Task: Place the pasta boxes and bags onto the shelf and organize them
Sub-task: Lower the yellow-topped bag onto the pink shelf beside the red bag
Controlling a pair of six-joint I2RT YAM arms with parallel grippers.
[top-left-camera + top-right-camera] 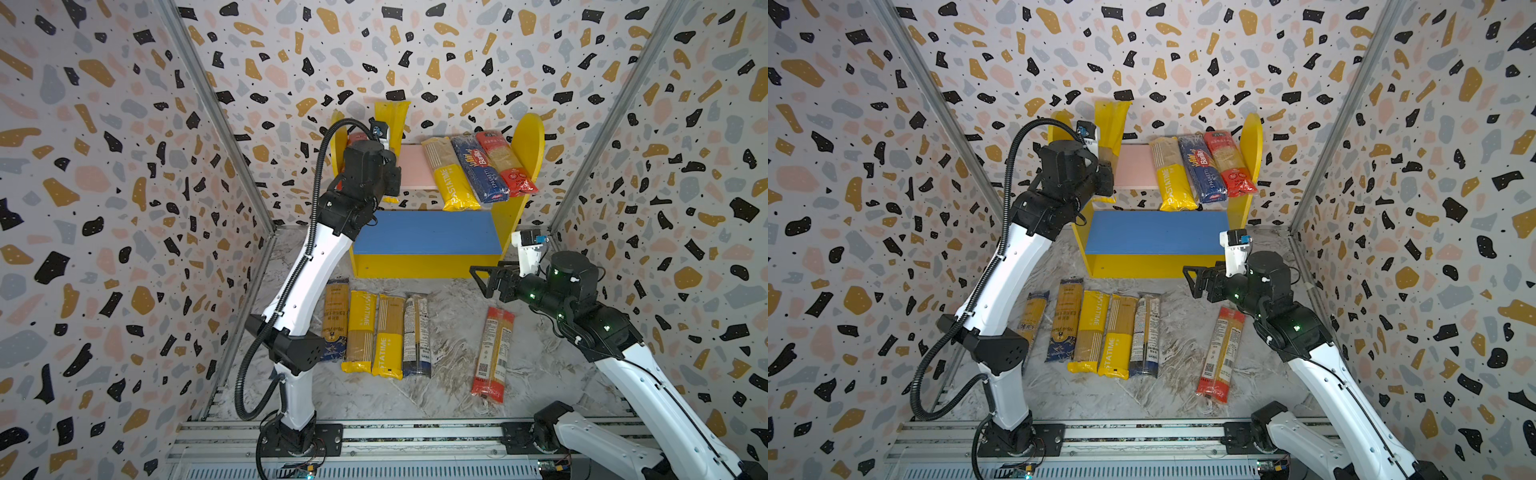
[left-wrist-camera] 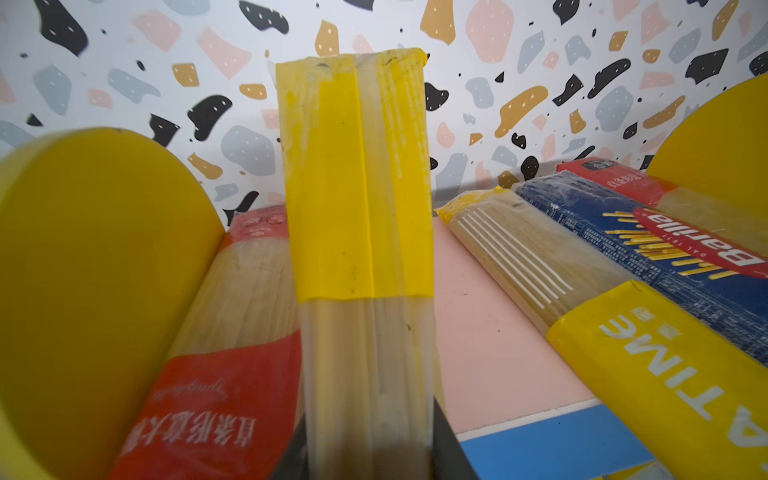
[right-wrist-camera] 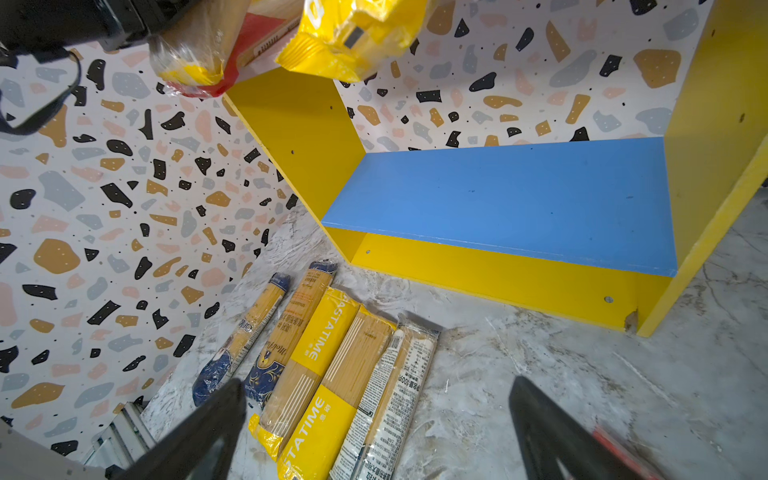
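**Yellow packet (image 2: 357, 187) pinched on end at the shelf's (image 1: 528, 141) top tier**

Your left gripper (image 2: 370, 455) is clamped on the yellow packet's clear lower part. The packet stands nearly upright over the left part of the pink upper board (image 1: 411, 166). Just beside it, a red packet (image 2: 232, 332) lies right up against the shelf's left side panel. On the board's right part, a PASTATIME packet (image 1: 451, 174), a Barilla packet (image 1: 478, 166) and a second red packet (image 1: 505, 166) lie side by side. Your right gripper (image 1: 480, 282) hovers with jaws spread wide, holding nothing, near the right end of the blue lower board (image 1: 424, 232). Five packets (image 1: 1090, 332) lie in a row on the marble table (image 1: 449, 399). A lone red packet (image 1: 492, 353) lies apart to their right.
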